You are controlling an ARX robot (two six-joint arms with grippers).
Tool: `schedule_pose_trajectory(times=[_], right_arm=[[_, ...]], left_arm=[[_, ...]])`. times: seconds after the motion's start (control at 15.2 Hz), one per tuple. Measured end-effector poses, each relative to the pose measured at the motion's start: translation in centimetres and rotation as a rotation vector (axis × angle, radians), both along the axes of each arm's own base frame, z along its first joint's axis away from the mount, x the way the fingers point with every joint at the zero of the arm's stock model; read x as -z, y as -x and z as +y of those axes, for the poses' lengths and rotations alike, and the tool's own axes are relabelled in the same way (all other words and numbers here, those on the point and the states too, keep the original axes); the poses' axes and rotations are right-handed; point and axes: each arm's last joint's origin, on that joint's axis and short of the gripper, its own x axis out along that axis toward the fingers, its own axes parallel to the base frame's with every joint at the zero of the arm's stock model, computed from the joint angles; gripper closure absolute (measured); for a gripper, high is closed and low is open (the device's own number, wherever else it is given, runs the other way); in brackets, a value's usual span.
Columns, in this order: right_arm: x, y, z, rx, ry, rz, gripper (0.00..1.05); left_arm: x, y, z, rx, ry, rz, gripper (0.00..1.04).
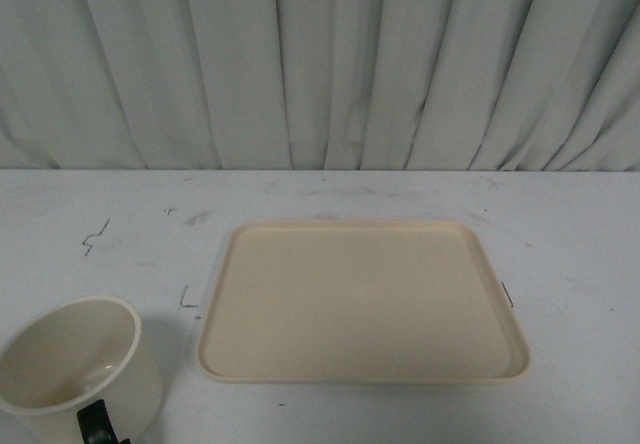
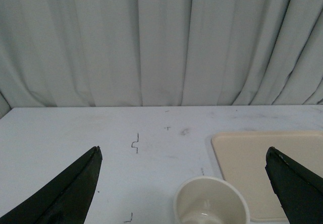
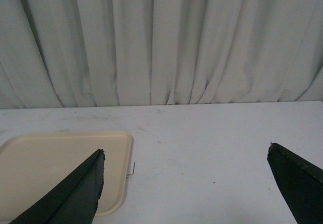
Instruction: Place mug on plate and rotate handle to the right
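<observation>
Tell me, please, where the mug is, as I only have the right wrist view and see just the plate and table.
Observer: The mug stands upright on the table, left of the plate, not on it.
Operator: Thank you. Which way does its handle point?
Observer: In the front view the handle points toward the robot.
Operator: Is the left gripper holding anything?
Observer: No, the left gripper has its fingers spread wide, clear of the mug.
</observation>
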Motion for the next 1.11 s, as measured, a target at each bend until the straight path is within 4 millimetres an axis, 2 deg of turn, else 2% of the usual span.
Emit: schedule_pose_trajectory(times=[0.39,0.46,0.52,0.59,0.72,0.79,1.11], right_arm=[[0.0,0.0,0.0,0.000,0.000,0.000,0.06],[0.0,0.0,0.0,0.000,0.000,0.000,0.06],[0.0,0.0,0.0,-0.001,-0.002,-0.001,0.06],[0.0,0.0,0.0,0.000,-0.002,0.000,0.06],[0.0,0.0,0.0,0.000,-0.003,0.000,0.06],[0.0,0.0,0.0,0.000,-0.003,0.000,0.06],[0.0,0.0,0.0,-0.001,-0.003,0.000,0.06]], left_arm=[[0.0,0.0,0.0,-0.002,0.000,0.006,0.07],[0.0,0.0,0.1,-0.062,0.030,0.252,0.07],[-1.1,-0.5,0.7,-0.110,0.097,0.432,0.07],[-2.0,-0.9,1.3,-0.135,0.166,0.467,0.07],[-3.5,-2.8,1.8,-0.117,0.220,0.533,0.07],[-3.4,-4.1,1.9,-0.106,0.233,0.608,0.07],[-0.3,-11.2,0.7,-0.042,0.248,0.867,0.07]])
